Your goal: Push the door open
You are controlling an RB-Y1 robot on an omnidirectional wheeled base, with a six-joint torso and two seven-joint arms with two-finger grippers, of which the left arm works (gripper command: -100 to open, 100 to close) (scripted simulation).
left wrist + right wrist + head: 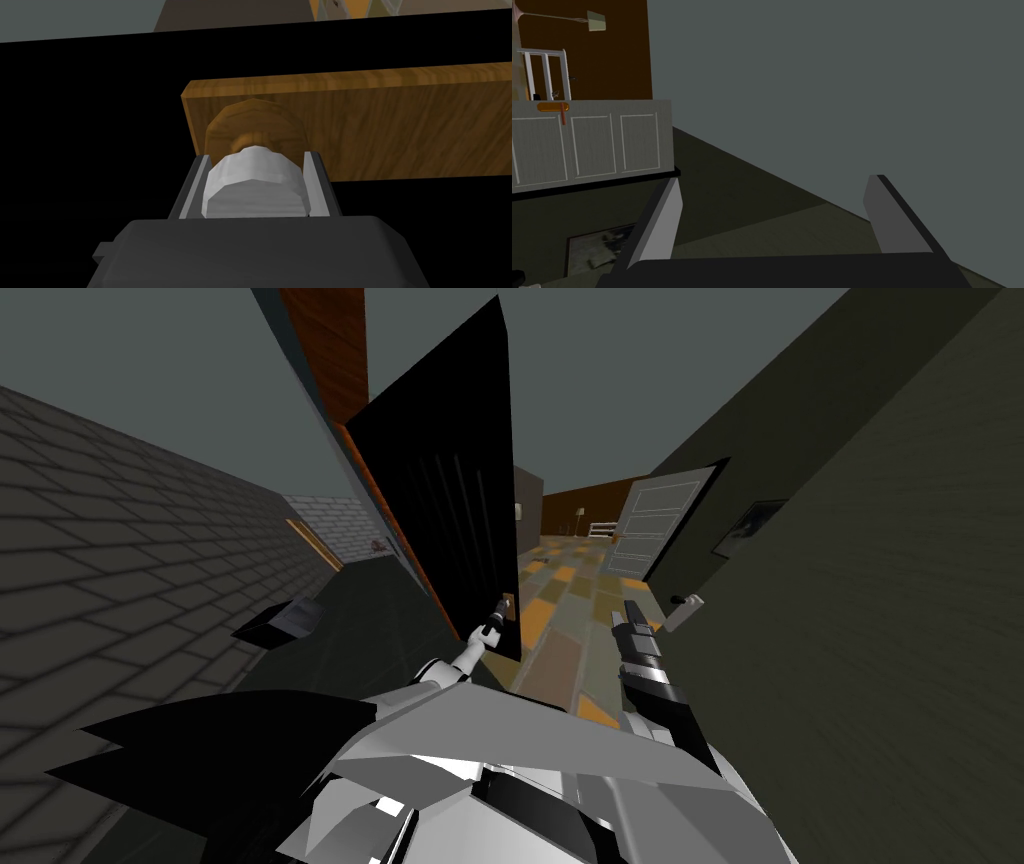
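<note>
I hold the left gripper [256, 159] with fingers clamped on the pale knob [252, 182] of the door [440, 508] — a grip to push from; the right gripper [777, 182] hangs clear of the door, fingers apart.

Patchwork floor [565, 633] w/ orange, grey & tan tiles runs fwd btwn the walls, black door [450, 508] standing at its left edge, pale panelled door [650, 528] at right, white rack [601, 529] & floor lamp [579, 521] at far end.
</note>
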